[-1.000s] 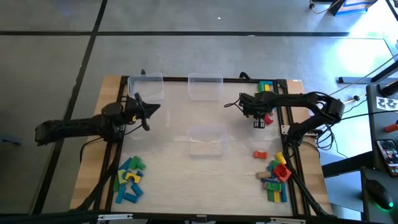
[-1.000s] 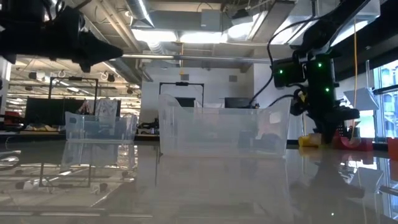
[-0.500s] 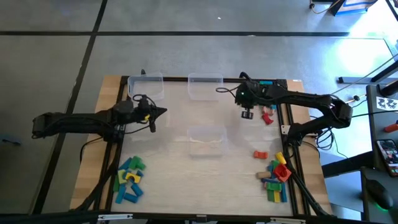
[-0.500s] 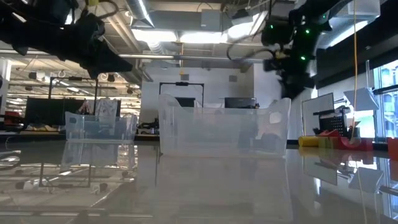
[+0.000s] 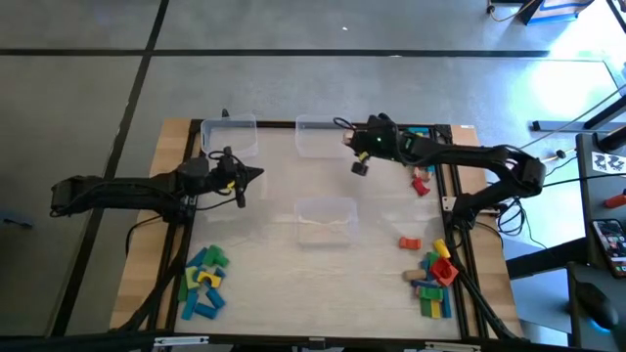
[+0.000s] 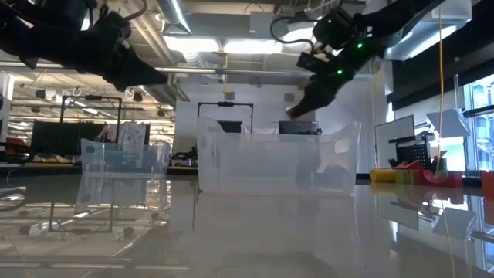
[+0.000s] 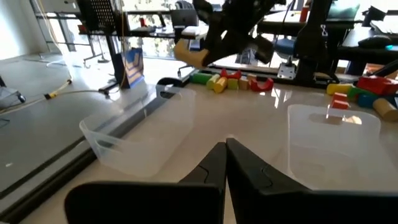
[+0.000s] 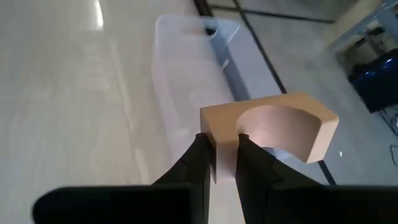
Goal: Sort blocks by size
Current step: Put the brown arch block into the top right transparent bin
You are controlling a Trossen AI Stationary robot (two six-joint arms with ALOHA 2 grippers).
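The right gripper (image 8: 221, 152) pinches a tan arch block (image 8: 270, 127) above the far middle tub (image 5: 323, 136); the left gripper (image 7: 226, 163) hangs clenched, holding nothing, near the far left tub (image 5: 231, 134).

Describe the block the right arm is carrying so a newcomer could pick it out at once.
Start at the clear tub in the middle of the table's far edge; the right gripper hangs beside its right end. Pinched in its fingers is a tan arch block with a half-round notch cut in one side. Unlike the colourful blocks lying on the table, it is plain tan and held in the air.

light: bright overhead | glare: tabletop reflections | arms: backlit silhouettes
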